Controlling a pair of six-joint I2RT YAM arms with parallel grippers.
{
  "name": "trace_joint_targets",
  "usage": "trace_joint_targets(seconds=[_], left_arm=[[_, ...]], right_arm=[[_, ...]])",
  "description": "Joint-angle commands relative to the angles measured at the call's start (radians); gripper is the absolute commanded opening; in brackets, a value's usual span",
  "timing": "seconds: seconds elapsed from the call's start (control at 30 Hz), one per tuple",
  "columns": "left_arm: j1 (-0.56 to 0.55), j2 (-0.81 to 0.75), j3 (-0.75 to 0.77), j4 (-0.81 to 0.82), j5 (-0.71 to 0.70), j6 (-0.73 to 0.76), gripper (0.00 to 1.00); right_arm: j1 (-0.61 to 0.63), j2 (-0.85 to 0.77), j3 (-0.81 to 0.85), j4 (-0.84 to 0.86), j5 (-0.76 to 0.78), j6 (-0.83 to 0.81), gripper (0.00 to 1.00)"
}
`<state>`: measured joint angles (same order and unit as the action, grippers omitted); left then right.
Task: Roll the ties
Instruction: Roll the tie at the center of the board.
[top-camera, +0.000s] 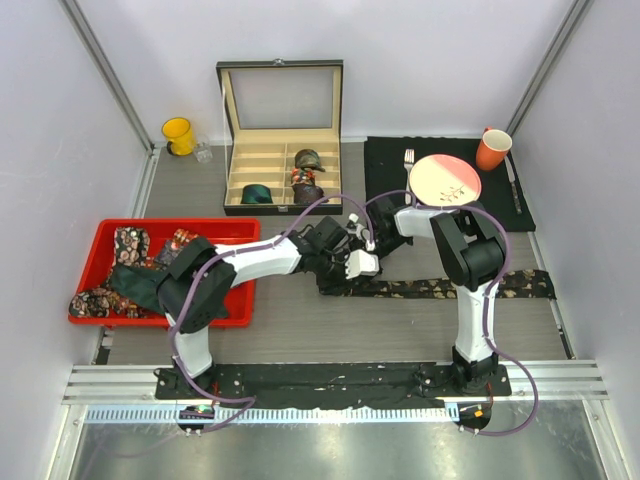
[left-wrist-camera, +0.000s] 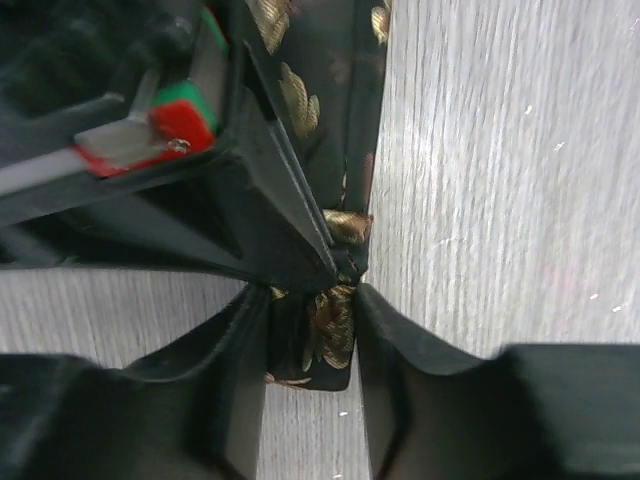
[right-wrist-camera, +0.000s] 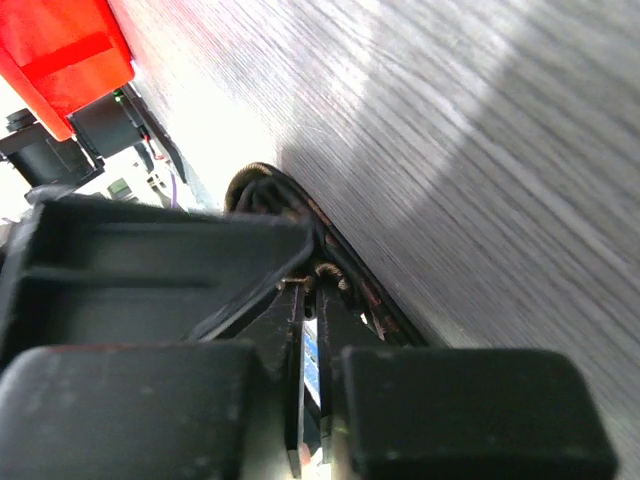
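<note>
A long dark floral tie (top-camera: 450, 288) lies flat across the table, its left end under both grippers. My left gripper (top-camera: 338, 274) is closing on that end; in the left wrist view the left gripper (left-wrist-camera: 315, 305) has the folded floral tie end (left-wrist-camera: 330, 335) between its two black fingers, just above the table. My right gripper (top-camera: 362, 252) comes in from the right and meets it. In the right wrist view the right gripper (right-wrist-camera: 320, 278) is nearly closed, pinching the tie's edge (right-wrist-camera: 335, 272) at the fingertips. The right gripper's finger (left-wrist-camera: 270, 200) shows in the left wrist view.
A red bin (top-camera: 105, 240) at the left holds several loose ties (top-camera: 130, 245). An open wooden box (top-camera: 280, 150) behind holds rolled ties (top-camera: 307, 159). A black mat (top-camera: 385, 165) at the back right carries a plate (top-camera: 445, 181), fork, knife and orange cup (top-camera: 493, 149). A yellow cup (top-camera: 178, 134) stands at the back left.
</note>
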<state>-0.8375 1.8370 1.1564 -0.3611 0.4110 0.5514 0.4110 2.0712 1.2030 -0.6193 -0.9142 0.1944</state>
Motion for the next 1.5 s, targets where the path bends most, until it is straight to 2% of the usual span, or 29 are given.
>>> trace_joint_targets(seconds=[0.0, 0.1, 0.3, 0.7, 1.0, 1.2, 1.33, 1.47], left_arm=[[0.002, 0.013, -0.023, -0.056, -0.044, 0.065, 0.32], [0.002, 0.011, -0.038, -0.068, -0.047, 0.061, 0.25], [0.002, 0.036, -0.006, -0.096, -0.064, 0.047, 0.21], [0.002, 0.042, 0.008, -0.128, -0.078, 0.068, 0.19], [0.002, 0.051, 0.016, -0.131, -0.078, 0.065, 0.19], [0.002, 0.064, 0.029, -0.137, -0.084, 0.054, 0.19], [0.002, 0.062, 0.031, -0.141, -0.084, 0.045, 0.19], [0.001, 0.059, 0.029, -0.139, -0.087, 0.041, 0.19]], right_arm=[[0.011, -0.031, 0.020, 0.050, 0.178, -0.055, 0.12], [0.009, -0.054, 0.027, 0.023, 0.163, -0.056, 0.16], [-0.003, -0.089, 0.010, -0.023, 0.152, -0.055, 0.18], [-0.041, -0.085, -0.013, -0.050, 0.178, -0.064, 0.29], [-0.024, -0.088, -0.046, -0.039, 0.173, -0.064, 0.29], [0.002, -0.062, -0.005, -0.028, 0.181, -0.056, 0.29], [-0.018, -0.098, 0.017, -0.074, 0.175, -0.067, 0.29], [-0.046, -0.151, -0.019, -0.126, 0.172, -0.067, 0.43]])
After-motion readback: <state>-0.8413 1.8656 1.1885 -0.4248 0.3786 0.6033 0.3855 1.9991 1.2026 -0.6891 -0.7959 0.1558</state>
